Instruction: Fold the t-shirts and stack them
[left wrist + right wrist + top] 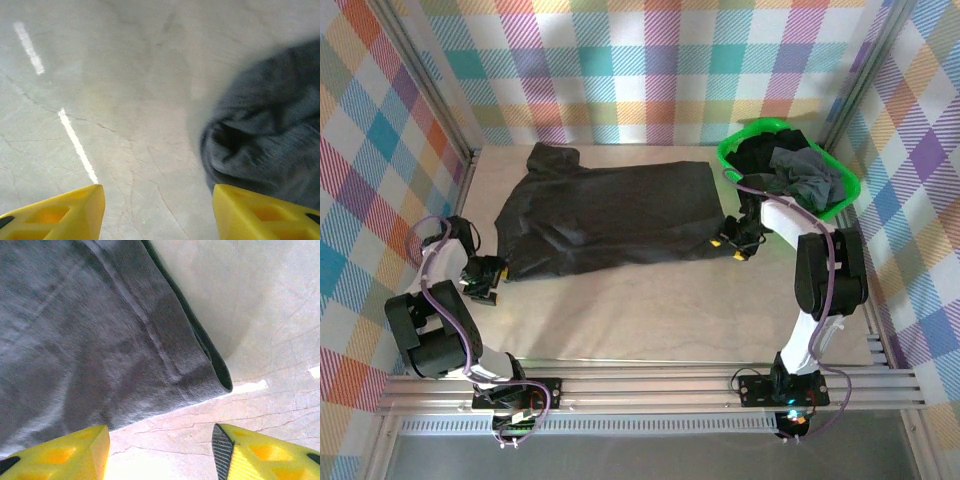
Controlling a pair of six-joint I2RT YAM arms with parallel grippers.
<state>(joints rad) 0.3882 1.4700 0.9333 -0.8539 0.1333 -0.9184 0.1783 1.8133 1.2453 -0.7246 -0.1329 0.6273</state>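
Observation:
A dark charcoal t-shirt lies spread flat across the middle of the table, collar end at the far left. My left gripper sits low by its near left corner and is open. In the left wrist view bare table shows between the yellow fingers, and a rolled shirt edge lies just beyond the right finger. My right gripper is open at the shirt's near right corner. The hem corner lies just ahead of its yellow fingers, untouched. More dark t-shirts are piled in the basket.
The bright green basket stands at the back right, close behind my right arm. Plaid walls close off the table's back and sides. Bare tabletop stretches between the shirt and the metal rail at the near edge.

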